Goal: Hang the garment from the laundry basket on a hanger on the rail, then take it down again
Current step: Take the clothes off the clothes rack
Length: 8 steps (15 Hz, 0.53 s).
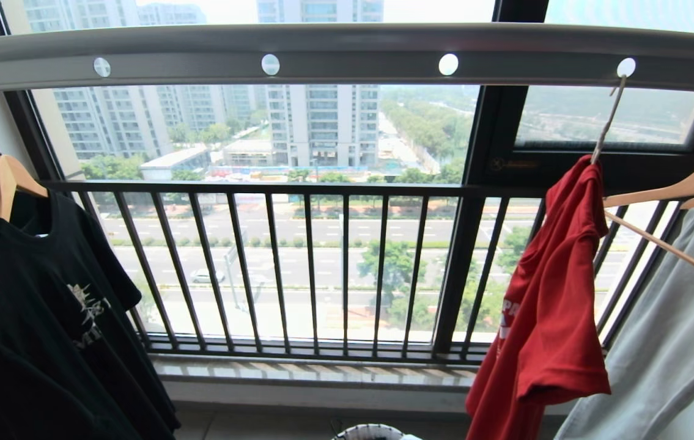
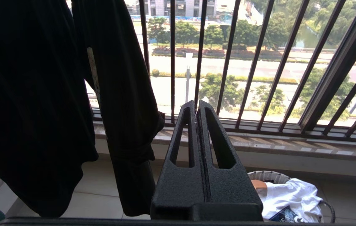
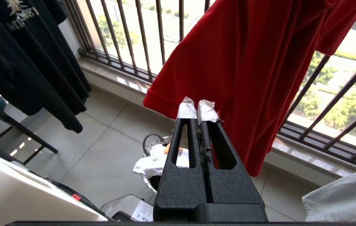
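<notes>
Red garment (image 1: 551, 305) on hanger (image 1: 605, 125), right side of rail (image 1: 347, 52).
We see left gripper (image 2: 196, 105) and right gripper (image 3: 197, 106) fingers closed, empty; laundry basket (image 1: 368, 431) bottom centre.

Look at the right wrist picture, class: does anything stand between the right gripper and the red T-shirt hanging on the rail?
Nothing visible does. The right gripper, shut and empty, points at the red T-shirt with only open air between them. The laundry basket sits lower down on the floor, out of that line. The shirt hangs by a wire hanger from the rail.
</notes>
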Available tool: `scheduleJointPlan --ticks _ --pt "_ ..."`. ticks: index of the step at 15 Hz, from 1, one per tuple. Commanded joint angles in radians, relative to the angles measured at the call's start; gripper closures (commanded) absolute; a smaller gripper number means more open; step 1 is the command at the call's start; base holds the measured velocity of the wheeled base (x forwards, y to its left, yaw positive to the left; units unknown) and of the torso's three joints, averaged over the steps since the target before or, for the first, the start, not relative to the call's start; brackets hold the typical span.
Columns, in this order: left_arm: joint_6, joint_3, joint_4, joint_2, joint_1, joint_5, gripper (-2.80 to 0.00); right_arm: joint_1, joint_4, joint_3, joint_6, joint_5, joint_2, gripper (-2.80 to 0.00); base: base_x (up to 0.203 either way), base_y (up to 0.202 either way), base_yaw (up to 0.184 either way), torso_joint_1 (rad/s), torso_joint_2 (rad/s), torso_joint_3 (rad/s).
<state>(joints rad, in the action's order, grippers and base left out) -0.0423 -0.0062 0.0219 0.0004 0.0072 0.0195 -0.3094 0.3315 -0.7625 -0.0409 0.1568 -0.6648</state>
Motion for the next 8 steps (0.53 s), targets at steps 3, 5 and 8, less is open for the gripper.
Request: scheduleJointPlan --ticks 3,5,8 --pt "-0.005 0.000 0.001 0.000 0.000 0.007 0.00 -0.004 0.004 0.057 0.039 0.000 -0.120 -2.73 0.000 0.000 0.000 0.000 0.00 0.000" --pt "-0.004 -0.001 0.001 0.000 0.000 0.007 0.00 -0.004 0.004 0.060 0.043 -0.002 -0.155 -2.80 0.000 0.000 0.000 0.000 0.00 0.000" --pt "-0.002 -0.001 0.003 0.000 0.000 0.007 0.00 -0.006 0.002 0.063 0.064 -0.001 -0.203 -2.80 0.000 0.000 0.000 0.000 0.00 0.000"
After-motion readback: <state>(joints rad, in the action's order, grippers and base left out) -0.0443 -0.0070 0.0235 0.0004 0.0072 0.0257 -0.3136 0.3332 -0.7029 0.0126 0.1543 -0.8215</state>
